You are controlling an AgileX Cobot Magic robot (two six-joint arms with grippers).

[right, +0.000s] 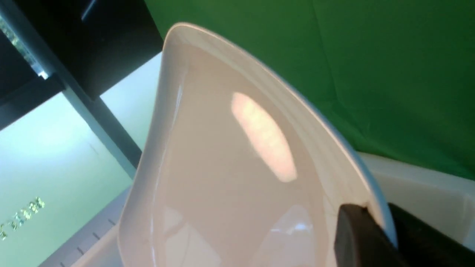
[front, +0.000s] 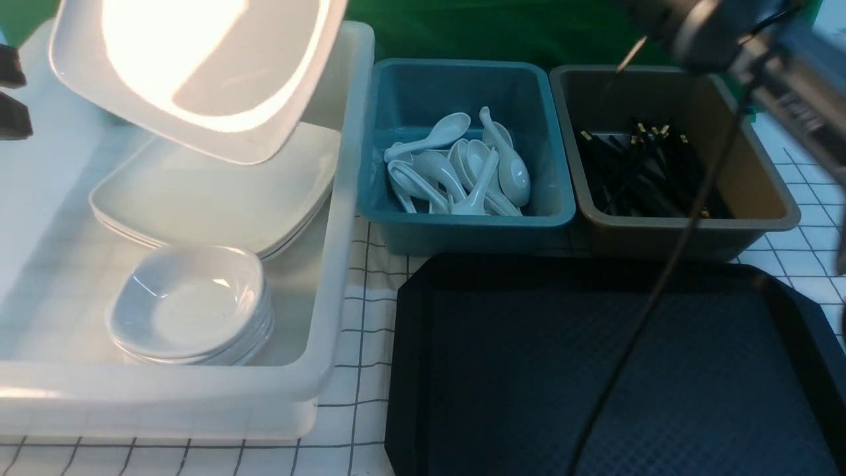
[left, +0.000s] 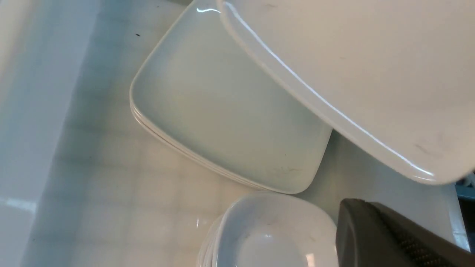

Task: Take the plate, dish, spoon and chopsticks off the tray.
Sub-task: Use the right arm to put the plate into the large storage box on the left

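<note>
The large white plate [front: 198, 79] hangs tilted over the white tub [front: 345, 198], above a stack of like plates [front: 218, 192]. My right gripper [right: 374, 217] is shut on the plate's rim [right: 230, 167], one dark finger on each face. My left gripper [left: 356, 209] is shut on nothing, well above the tub beside the raised plate [left: 352, 66]. The black tray [front: 595, 370] shows only its textured floor. Several white spoons [front: 462, 172] lie in the teal tub, and black chopsticks [front: 634, 172] in the brown tub.
The teal tub [front: 462, 221] and brown tub [front: 687, 223] stand side by side behind the tray. My right arm [front: 740, 39] reaches across the top right, and its cable [front: 661, 277] hangs over the tray. A gridded white cloth [front: 360, 370] covers the table.
</note>
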